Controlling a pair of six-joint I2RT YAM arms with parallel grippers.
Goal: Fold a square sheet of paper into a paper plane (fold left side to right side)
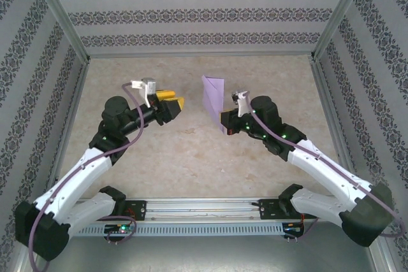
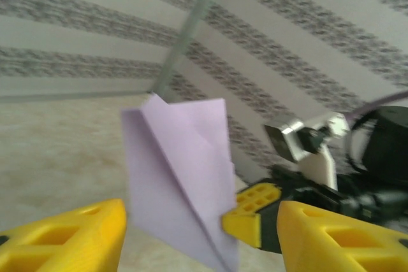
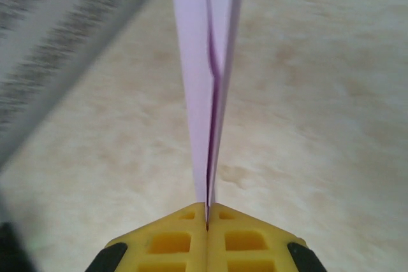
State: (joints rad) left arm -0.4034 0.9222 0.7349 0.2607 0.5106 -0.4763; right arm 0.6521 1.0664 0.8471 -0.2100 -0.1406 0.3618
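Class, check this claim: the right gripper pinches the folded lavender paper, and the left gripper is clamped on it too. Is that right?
Not quite. The right gripper does pinch the folded lavender paper, but the left gripper is not clamped on it: the top external view shows it open and apart from the paper.

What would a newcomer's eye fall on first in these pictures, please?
The lavender plane, held upright above the middle of the table, pinched at its lower end by the shut right pincer. Next, the yellow-fingered left pincer, open and apart from it on the left.
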